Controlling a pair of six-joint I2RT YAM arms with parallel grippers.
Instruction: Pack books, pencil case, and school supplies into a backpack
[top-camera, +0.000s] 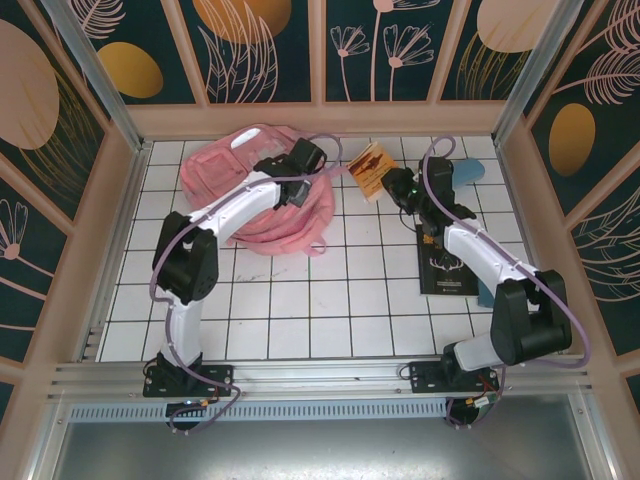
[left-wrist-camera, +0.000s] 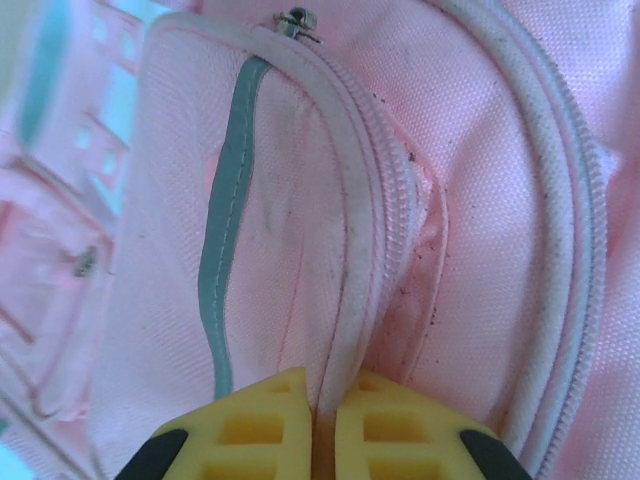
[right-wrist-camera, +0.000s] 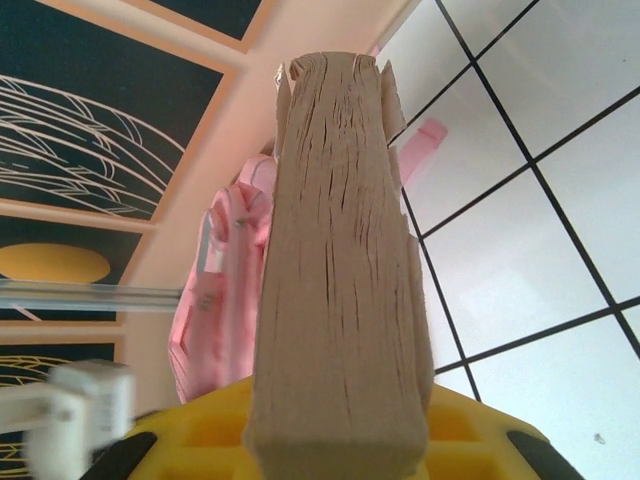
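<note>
Left gripper (left-wrist-camera: 322, 400) pinches the backpack (left-wrist-camera: 280, 250) seam — right gripper (right-wrist-camera: 340, 425) clamps the orange book (right-wrist-camera: 335, 250).

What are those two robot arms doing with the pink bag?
They are packing a school bag. The left gripper pinches a zip edge of the pink backpack. The right gripper grips the orange book to the right of it. The black booklet and blue pencil case lie on the table, not yet packed.

Overhead camera looks down; close wrist views share backpack (top-camera: 215, 165).
</note>
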